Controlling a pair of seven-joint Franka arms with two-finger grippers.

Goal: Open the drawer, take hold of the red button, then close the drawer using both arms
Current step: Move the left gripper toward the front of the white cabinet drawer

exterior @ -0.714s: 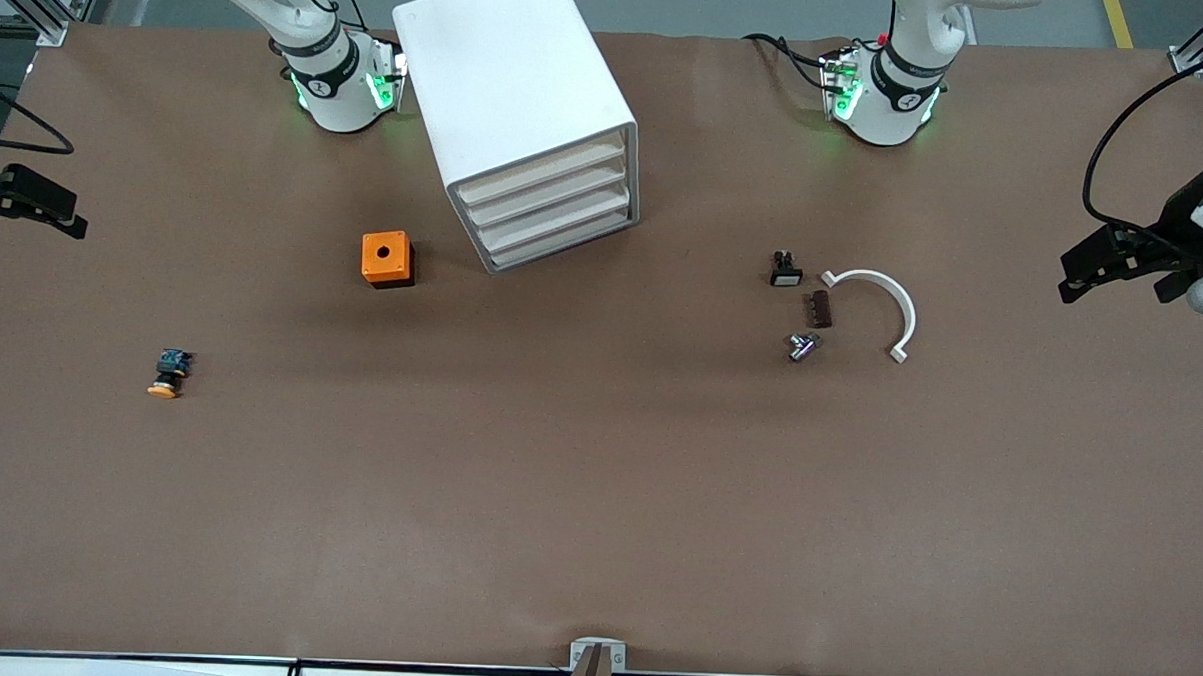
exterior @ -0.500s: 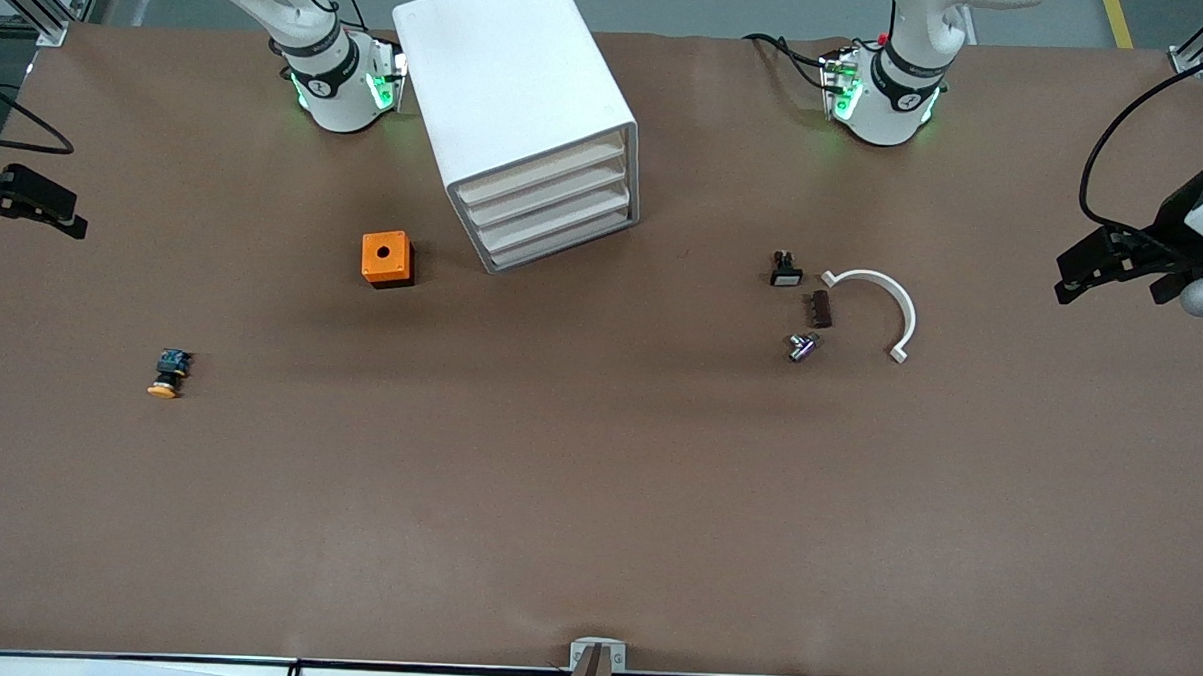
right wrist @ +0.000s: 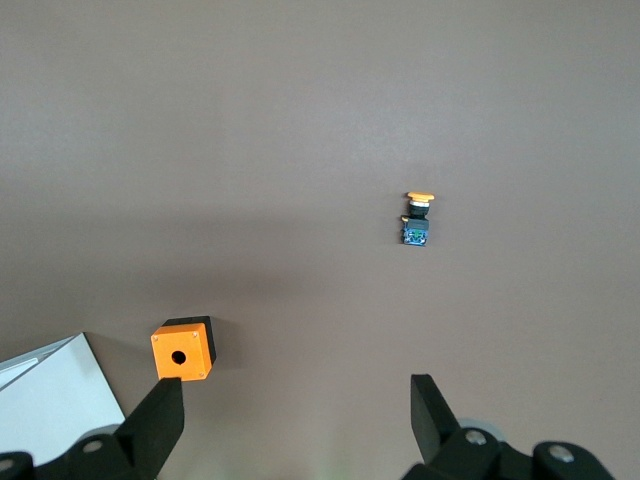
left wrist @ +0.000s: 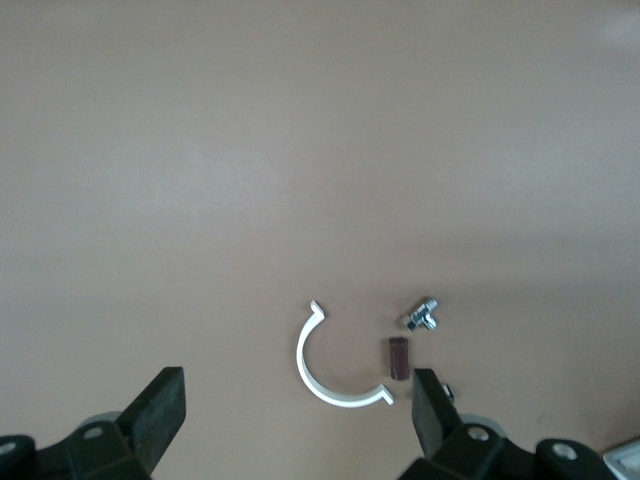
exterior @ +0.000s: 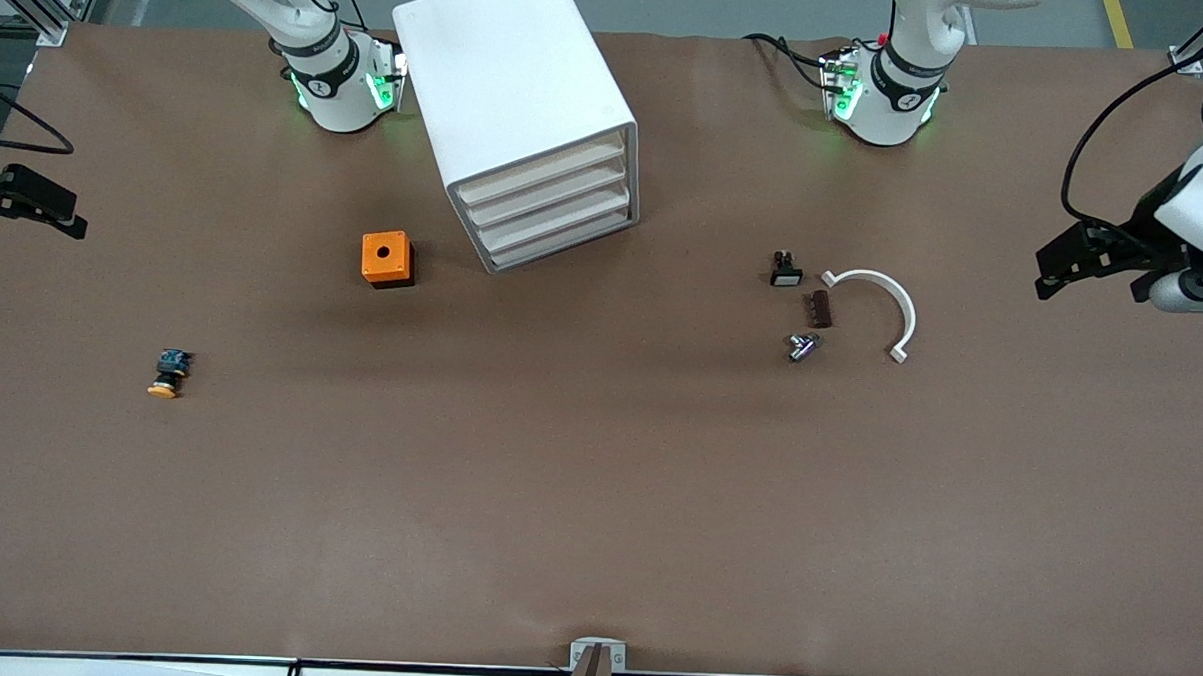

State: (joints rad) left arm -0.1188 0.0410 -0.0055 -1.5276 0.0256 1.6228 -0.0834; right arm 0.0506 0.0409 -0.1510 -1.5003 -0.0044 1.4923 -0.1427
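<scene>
You had the cabinet (exterior: 522,115) standing on the table (exterior: 596,498) between the two arm bases, with all four drawers pushed in; the top drawer (exterior: 545,171) sat flush with its beige front showing. No red-capped button showed in any view, so I could not tell where it was.

Your left gripper (exterior: 1065,259) hung over the left arm's end of the table, its fingers (left wrist: 160,415) spread wide and holding nothing. Below it lay a white curved bracket (left wrist: 335,370), a small brown block (left wrist: 399,357) and a metal bolt (left wrist: 422,316), with a small black part (exterior: 785,269) just beside them.

Your right gripper (exterior: 41,208) waited over the right arm's end, jaws likewise spread and empty. Its wrist view showed the orange box (right wrist: 182,349) with a hole beside the cabinet, and the yellow-orange-capped button (right wrist: 416,219) lying well apart from it, nearer to the front camera.
</scene>
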